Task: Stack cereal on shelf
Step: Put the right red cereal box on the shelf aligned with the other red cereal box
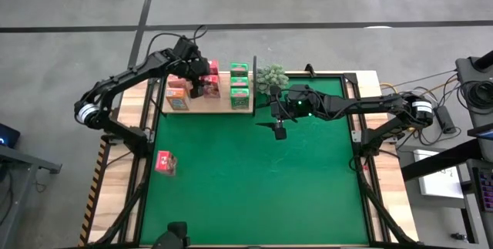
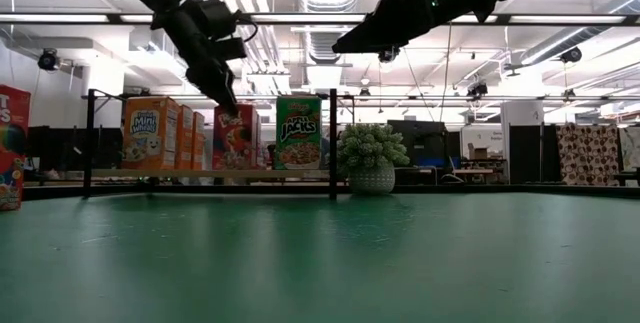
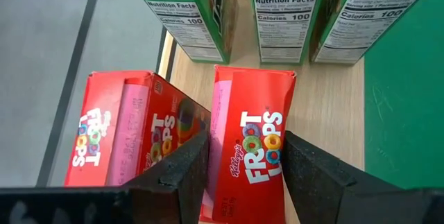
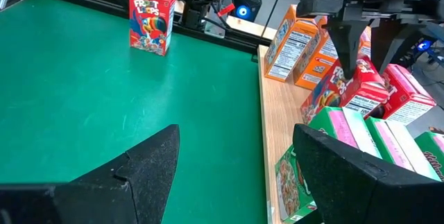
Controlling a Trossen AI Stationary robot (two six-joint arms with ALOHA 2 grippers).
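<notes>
Nearest the table's front edge, at the left border of the green mat (image 1: 254, 172), one red cereal box (image 1: 165, 162) standing alone, well apart from the rest. Over mid-mat, the right gripper (image 1: 279, 129) hovering with fingers spread wide and nothing between them. Farther back, on the wooden shelf (image 1: 219, 107), the left gripper (image 3: 244, 165) partly closed around a red Froot Loops box (image 3: 251, 148), fingers pressed to both its sides, a second red box (image 3: 132, 130) just beside it. Orange boxes (image 1: 177, 93) at the shelf's left end, three green boxes (image 1: 239, 83) at its right. Beyond the shelf's right upright, a small potted plant (image 1: 270, 77).
</notes>
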